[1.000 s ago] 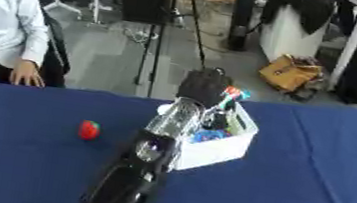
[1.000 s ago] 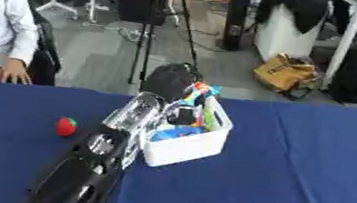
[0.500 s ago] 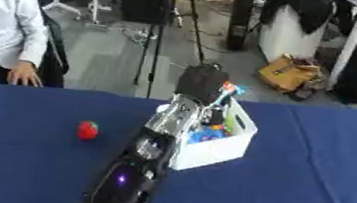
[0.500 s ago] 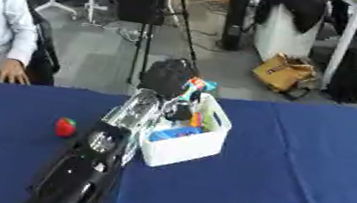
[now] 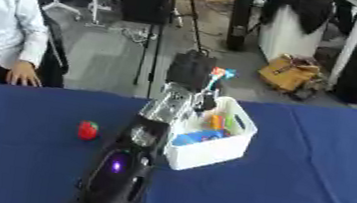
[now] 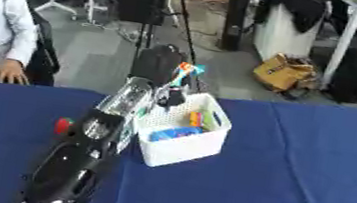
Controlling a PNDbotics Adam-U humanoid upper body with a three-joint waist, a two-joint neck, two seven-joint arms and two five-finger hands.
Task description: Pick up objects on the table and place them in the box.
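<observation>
One arm in view, reaching from tabletop (image 5: 309, 194) near edge toward far edge; it is the left arm. Hand (image 5: 192, 70) hangs over far rim of white box (image 5: 211, 144), pinching thin stick-shaped object with orange-blue tip (image 5: 219, 72). Box sits mid-tabletop, holding colourful items. Red strawberry-like object (image 5: 88, 130) lies left of arm, apart from box. Advice: lower object inside box walls before releasing.

I see my left hand (image 6: 160, 65) above the far-left corner of the white box (image 6: 182, 146), fingers round a multicoloured object (image 6: 184, 73); red object (image 6: 62, 125) left of arm.
</observation>
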